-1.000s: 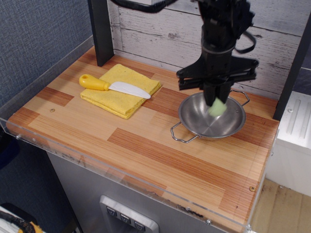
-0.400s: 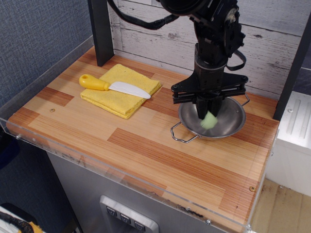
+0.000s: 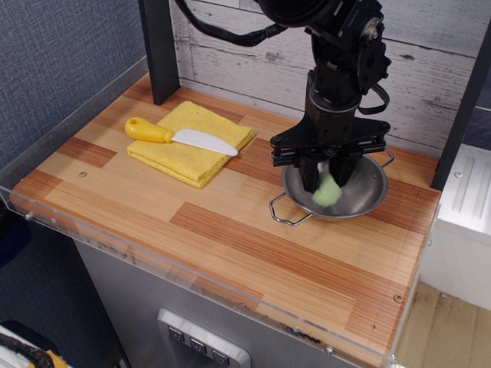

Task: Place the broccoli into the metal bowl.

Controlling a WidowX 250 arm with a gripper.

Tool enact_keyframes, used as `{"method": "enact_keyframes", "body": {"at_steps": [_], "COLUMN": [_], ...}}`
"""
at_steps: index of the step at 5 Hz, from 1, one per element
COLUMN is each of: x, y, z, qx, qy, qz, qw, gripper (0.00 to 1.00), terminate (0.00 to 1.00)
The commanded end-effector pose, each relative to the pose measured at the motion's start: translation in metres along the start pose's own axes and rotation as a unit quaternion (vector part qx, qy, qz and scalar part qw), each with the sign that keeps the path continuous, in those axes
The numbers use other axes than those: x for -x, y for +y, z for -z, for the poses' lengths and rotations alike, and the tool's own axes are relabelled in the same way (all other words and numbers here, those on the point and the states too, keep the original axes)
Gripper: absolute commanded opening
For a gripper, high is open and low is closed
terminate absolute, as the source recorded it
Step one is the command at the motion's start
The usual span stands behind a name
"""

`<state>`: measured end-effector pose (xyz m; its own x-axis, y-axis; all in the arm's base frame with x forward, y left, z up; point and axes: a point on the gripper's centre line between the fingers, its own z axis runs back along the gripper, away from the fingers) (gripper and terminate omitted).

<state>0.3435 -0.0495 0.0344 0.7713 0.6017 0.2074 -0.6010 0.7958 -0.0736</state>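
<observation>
A striped wooden tabletop [image 3: 230,230], edged at the front and left by a clear plastic rim, carries all the objects, with a whitewashed plank wall behind it. A black robot arm [image 3: 341,69] descends from the upper edge of the view and ends in a gripper [image 3: 327,178] positioned over the metal bowl [image 3: 368,201], which stands on the right half of the tabletop with one wire loop handle pointing toward the front left and the other toward the back right. A folded yellow cloth [image 3: 192,157] lies well apart from the bowl, on the left rear of the tabletop. A knife [image 3: 180,136] with a yellow handle and a white blade rests on top of the cloth, blade pointing right. The broccoli [image 3: 327,191] sits inside the bowl, low on its left inner side. The fingers [image 3: 308,175] stand spread apart on either side of the broccoli; whether they touch it cannot be told.
</observation>
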Motion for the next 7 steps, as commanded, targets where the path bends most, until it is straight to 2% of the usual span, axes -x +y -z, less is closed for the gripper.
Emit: {"method": "enact_keyframes", "body": {"at_steps": [1,3,5,6,7], "x": [-0.001,-0.006,-0.023,-0.024,-0.018], "y": [0.003,0.002,0.006,0.016,0.021], "z": [-0.013,-0.024,-0.066,-0.083,-0.093], "qx": [0.011,0.02,0.051,0.064,0.064], "qy": [-0.012,-0.014,-0.043,-0.05,-0.057], "qz": [0.002,-0.004,-0.023,-0.029,-0.024], "qw": [0.9999,0.9997,0.9975,0.9963,0.996], "gripper": [1.0,1.0,1.0,1.0,1.0], "terminate": [0.0,0.0,0.0,0.0,0.0]}}
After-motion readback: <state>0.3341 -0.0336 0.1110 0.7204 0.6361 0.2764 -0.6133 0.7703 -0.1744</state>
